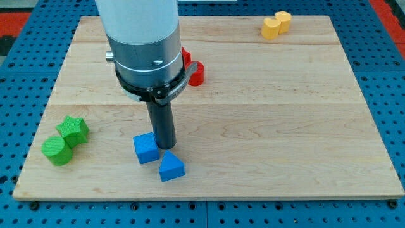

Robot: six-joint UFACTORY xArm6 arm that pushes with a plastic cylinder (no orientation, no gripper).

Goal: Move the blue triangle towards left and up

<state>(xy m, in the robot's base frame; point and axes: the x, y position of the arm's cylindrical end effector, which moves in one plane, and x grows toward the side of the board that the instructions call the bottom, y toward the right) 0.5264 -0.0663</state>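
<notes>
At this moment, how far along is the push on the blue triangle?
Done: my tip stands just above the blue triangle, beside the blue cube. In hand: positioning; whether it touches either block is unclear. Left: the triangle sits near the board's bottom edge, so the up-left travel seems undone.

No readable text, labels, numbers or signs anywhere in the camera view.

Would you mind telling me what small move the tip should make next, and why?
Probably circle my tip round to the lower right of the blue triangle. My tip now sits just above it, beside the blue cube, so pushing from here would drive it down, not left and up.
</notes>
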